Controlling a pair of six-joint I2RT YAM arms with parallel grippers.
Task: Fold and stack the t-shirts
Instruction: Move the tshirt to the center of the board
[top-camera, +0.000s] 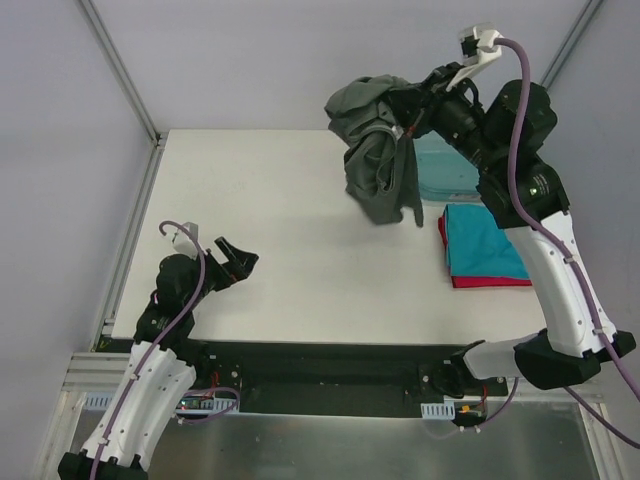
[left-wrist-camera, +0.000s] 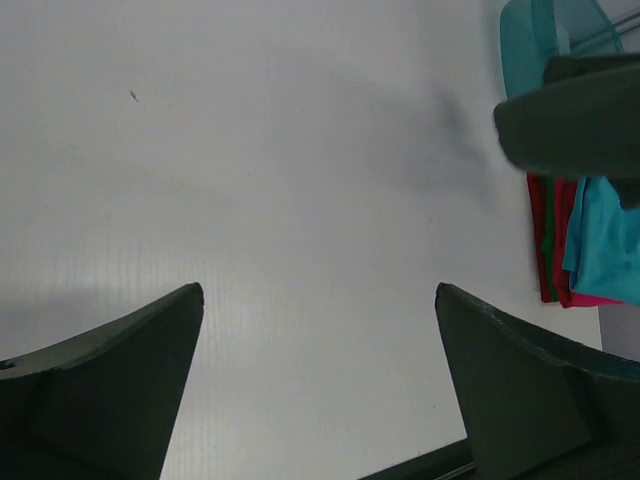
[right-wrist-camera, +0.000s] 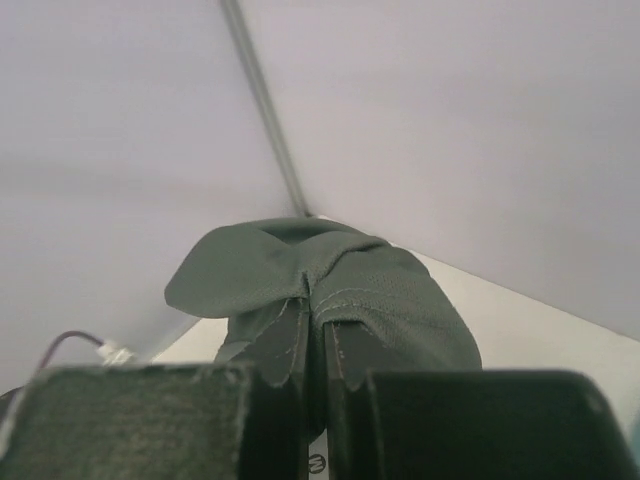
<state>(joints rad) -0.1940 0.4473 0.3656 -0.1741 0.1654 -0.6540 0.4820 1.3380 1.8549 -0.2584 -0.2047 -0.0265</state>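
Charcoal cloth hangs bunched in the air: the grey tee (top-camera: 378, 160) dangles above the far right part of the counter (top-camera: 290, 210), with a fold of it pinched tight between the fingers of the right hand (right-wrist-camera: 316, 335). Its lower edge drapes just in front of the translucent teal tub (top-camera: 448, 172). Nearer, on the counter's right side, a folded teal tee (top-camera: 485, 242) lies on top of a red-pink tee (top-camera: 490, 283). The left hand (top-camera: 238, 258) hovers low over the near left of the counter, fingers spread wide.
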